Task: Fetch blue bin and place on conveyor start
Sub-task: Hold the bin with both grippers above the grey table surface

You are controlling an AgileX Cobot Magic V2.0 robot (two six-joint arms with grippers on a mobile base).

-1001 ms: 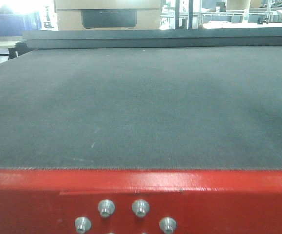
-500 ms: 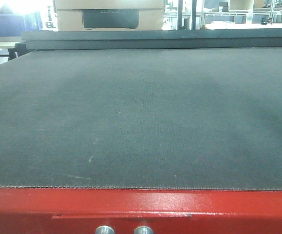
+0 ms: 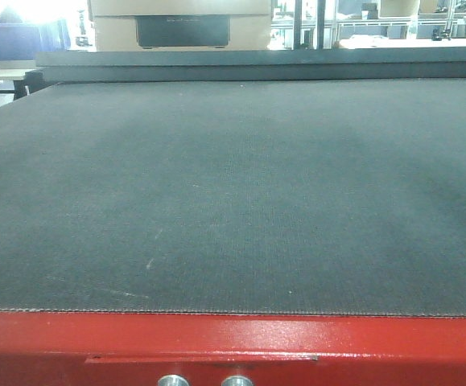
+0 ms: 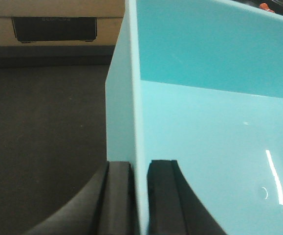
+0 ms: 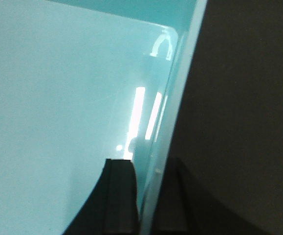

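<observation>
Front-facing view: conveyor start (image 3: 233, 201) about as low as 1 s ago; left end effector (image 4: 140, 200), right end effector (image 5: 148, 200) clamped on blue bin (image 4: 205, 147).

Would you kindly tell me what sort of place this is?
Probably a warehouse or factory floor: a wide grey conveyor belt with a red end frame, and a large cardboard box behind it.

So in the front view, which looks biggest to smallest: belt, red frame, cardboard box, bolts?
1. Belt, by far.
2. Red frame.
3. Cardboard box, though it sits farther back, so its true size is unsure.
4. Bolts, partly cut off.
</observation>
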